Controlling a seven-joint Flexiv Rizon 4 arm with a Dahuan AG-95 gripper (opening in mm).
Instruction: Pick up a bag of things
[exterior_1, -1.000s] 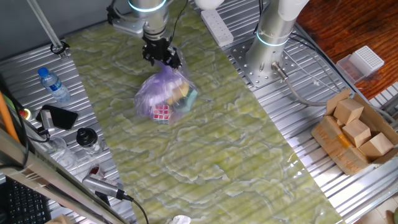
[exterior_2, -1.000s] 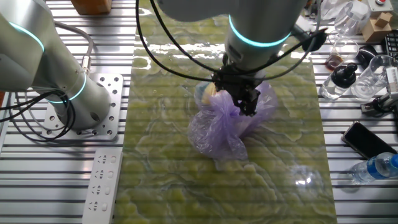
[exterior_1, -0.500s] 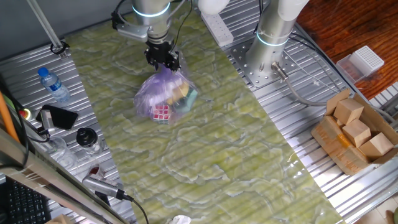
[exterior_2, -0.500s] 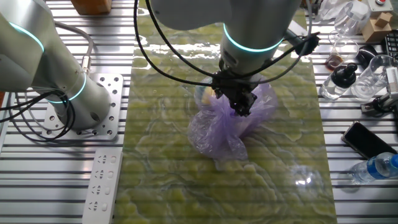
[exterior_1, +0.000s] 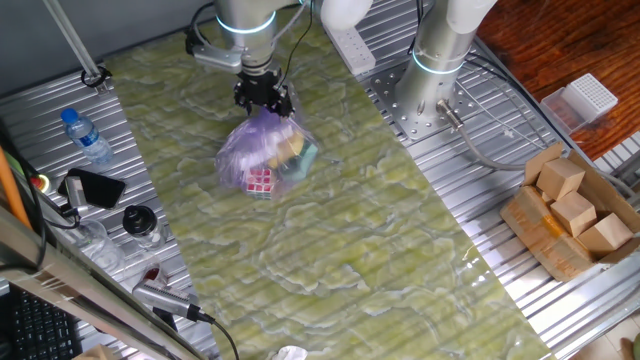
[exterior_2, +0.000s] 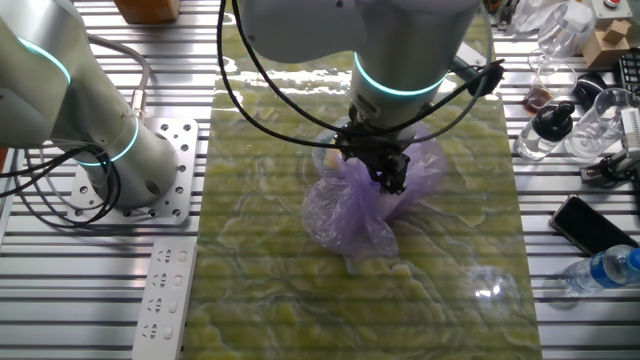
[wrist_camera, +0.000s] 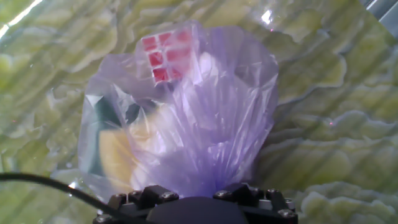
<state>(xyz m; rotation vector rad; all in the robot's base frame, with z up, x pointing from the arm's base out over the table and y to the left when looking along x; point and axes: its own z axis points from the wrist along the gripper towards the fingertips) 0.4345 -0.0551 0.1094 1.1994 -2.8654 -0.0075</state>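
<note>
Bag (exterior_1: 262, 152): purple plastic, resting on the green mat (exterior_1: 330, 250). Gripper (exterior_1: 264, 97): open at its gathered neck. Step: grasp not yet made. Next: close the fingers on the neck.

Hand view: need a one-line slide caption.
Open gripper nears the neck of the crinkly translucent pale-purple plastic bag above the green marbled mat.

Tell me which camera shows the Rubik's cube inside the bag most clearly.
The hand view: the Rubik's cube sits near the frame's top, red stickers plain through the bag. One fixed view shows it small; the other shows only purple plastic.
</note>
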